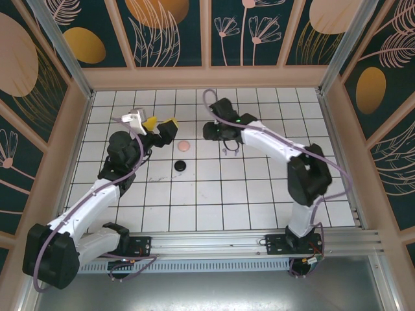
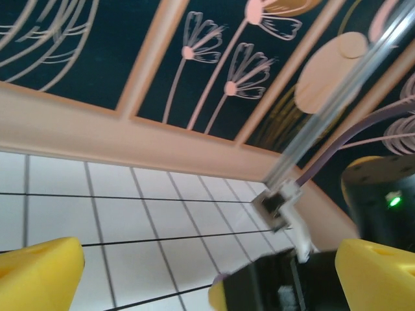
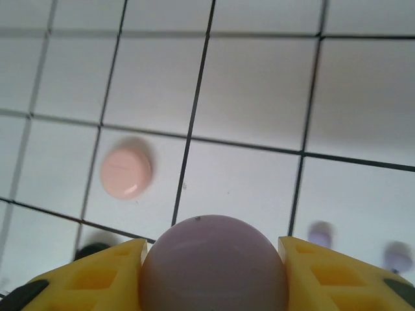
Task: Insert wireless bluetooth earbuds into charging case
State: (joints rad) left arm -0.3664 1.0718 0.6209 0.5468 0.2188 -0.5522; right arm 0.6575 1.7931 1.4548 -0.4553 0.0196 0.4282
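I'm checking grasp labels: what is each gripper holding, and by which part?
The right gripper clamps the lilac round case across its curved sides, one finger on each side. The left gripper is open, holding nothing.

A white tabletop [image 1: 214, 194] ruled with a black grid sat inside a pale wooden frame [image 1: 207, 78]. Dark teal wall panels [image 1: 259, 32] bore line-drawn flowers, leaves and orange discs. A ribbed metal rail [image 1: 214, 243] ran along the near edge.

From table [image 1: 214, 194] centre: pink case [image 1: 184, 145] at 10 o'clock, black case [image 1: 180, 166] at 9 obstruct; 6 o'clock tiles open.
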